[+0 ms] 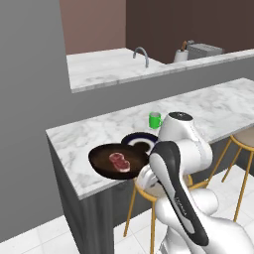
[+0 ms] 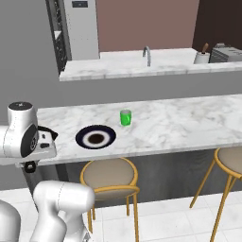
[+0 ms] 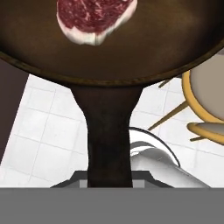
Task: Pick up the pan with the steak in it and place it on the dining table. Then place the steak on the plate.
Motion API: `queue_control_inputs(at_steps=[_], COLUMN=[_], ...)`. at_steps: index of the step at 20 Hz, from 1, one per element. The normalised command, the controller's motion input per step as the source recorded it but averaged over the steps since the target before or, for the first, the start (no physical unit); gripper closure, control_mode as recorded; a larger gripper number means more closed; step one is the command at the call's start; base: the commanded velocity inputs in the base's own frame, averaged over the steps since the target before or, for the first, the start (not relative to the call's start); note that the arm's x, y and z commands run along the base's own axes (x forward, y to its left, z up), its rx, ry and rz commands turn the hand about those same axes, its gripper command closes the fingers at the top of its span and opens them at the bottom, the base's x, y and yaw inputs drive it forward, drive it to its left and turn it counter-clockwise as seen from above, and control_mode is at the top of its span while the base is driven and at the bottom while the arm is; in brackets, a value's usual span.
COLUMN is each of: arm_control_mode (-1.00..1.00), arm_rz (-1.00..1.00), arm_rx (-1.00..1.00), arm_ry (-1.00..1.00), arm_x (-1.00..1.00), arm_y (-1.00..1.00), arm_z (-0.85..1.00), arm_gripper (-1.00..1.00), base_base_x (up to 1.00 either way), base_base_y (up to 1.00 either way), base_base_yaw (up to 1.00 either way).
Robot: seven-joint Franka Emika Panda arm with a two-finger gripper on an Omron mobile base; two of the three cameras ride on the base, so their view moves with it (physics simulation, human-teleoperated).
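Pan point(image 1: 106, 163) handle end and fingers hidden behind white arm.

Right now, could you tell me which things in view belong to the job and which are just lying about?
Job:
- pan, its handle in the shut gripper
- steak, lying in the pan
- plate, bare
- dining table

Lying about:
- green cup on the dining table
- stools
- faucet on the higher counter behind

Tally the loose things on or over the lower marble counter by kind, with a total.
Pan: 1
Steak: 1, lying in the pan
Plate: 1
Green cup: 1
Total: 4
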Motion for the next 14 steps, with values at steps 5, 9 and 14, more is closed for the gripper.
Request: queue_control_inputs(at_steps=[5,9,14], arm_control_mode=[-1.00,-1.00,-1.00], arm_rz=[-0.16,-0.10,-0.01], arm_rx=[-0.01,-0.02,-0.01], arm_ry=[-0.01,0.00,0.01], arm_x=[0.52,0.37,0.05], arm_y=[0.15,0.16,0.02], arm_z=[-0.25,-0.23,-0.07], arm_gripper=[1.00,1.00,1.00], base_base_x=[0.00,0.00,0.00], base_base_y=[0.00,0.00,0.00], base_base_yaw=[0.00,0.00,0.00])
